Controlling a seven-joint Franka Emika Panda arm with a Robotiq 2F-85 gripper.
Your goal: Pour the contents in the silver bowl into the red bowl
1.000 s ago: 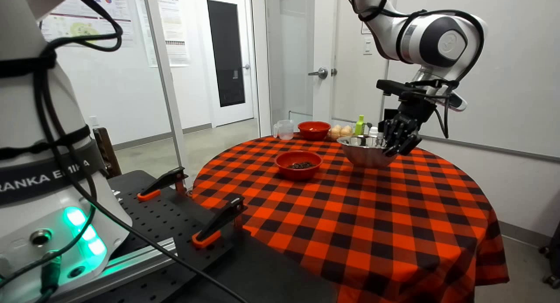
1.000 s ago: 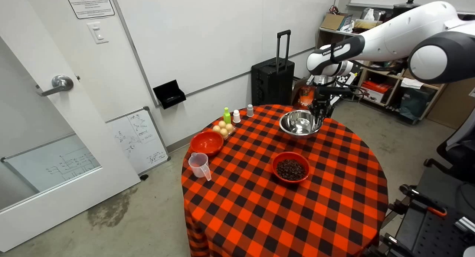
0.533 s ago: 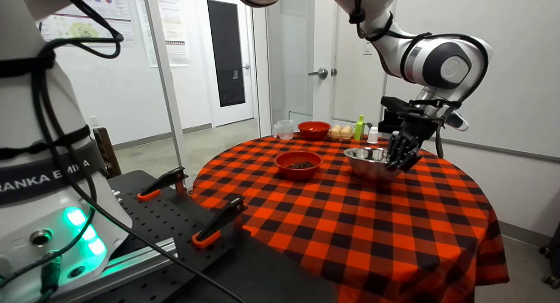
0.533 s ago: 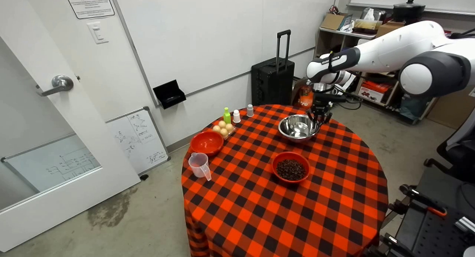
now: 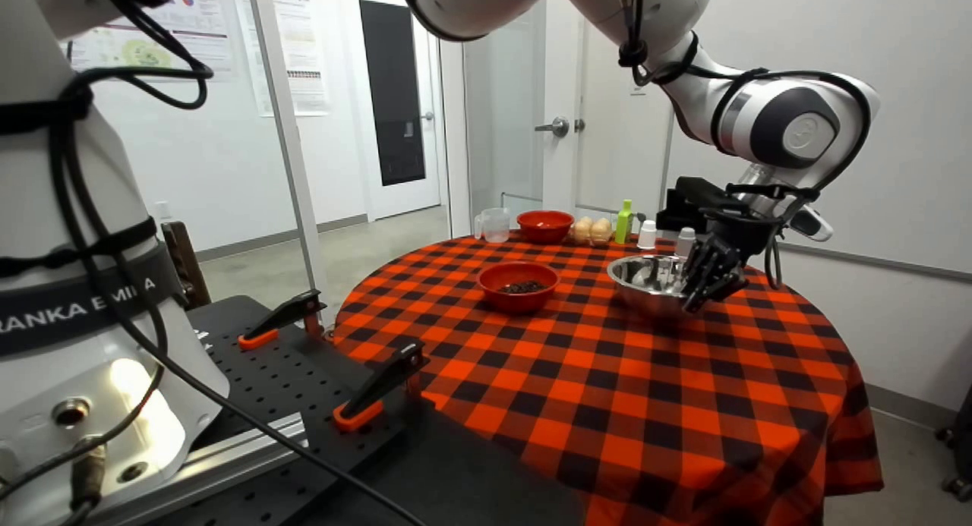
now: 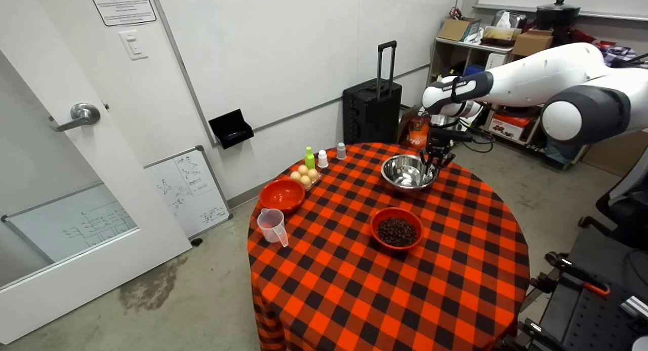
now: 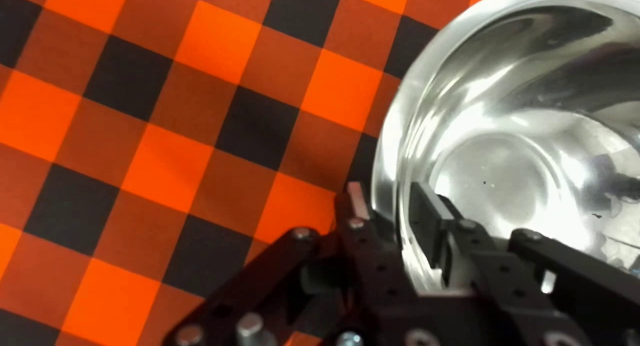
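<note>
The silver bowl (image 5: pixel 645 302) (image 6: pixel 405 176) stands upright on the checked tablecloth in both exterior views. In the wrist view its shiny inside (image 7: pixel 492 171) shows only tiny dark specks. My gripper (image 5: pixel 702 294) (image 6: pixel 433 169) (image 7: pixel 387 196) is at the bowl's rim, one finger outside and one inside. The fingers (image 7: pixel 425 216) stand apart, with a visible gap between the inner pad and the wall. The dark loose contents (image 5: pixel 522 287) (image 6: pixel 396 232) lie in the nearer red bowl (image 5: pixel 516 302) (image 6: pixel 397 212), apart from the silver bowl. A second red bowl (image 5: pixel 545 234) (image 6: pixel 282 195) stands farther off.
A clear measuring cup (image 5: pixel 495 226) (image 6: pixel 272 225) stands beside the second red bowl. Eggs (image 6: pixel 305 177), a green bottle (image 6: pixel 309 158), a white bottle (image 6: pixel 322 159) and a grey-topped shaker (image 6: pixel 341 151) line the table's edge behind the silver bowl. Two clamps (image 5: pixel 380 389) sit on the robot's stand.
My gripper and the silver bowl have come down; the bowl now stands on the table. The fingers look opened around its rim. The base light changed from green to white.
</note>
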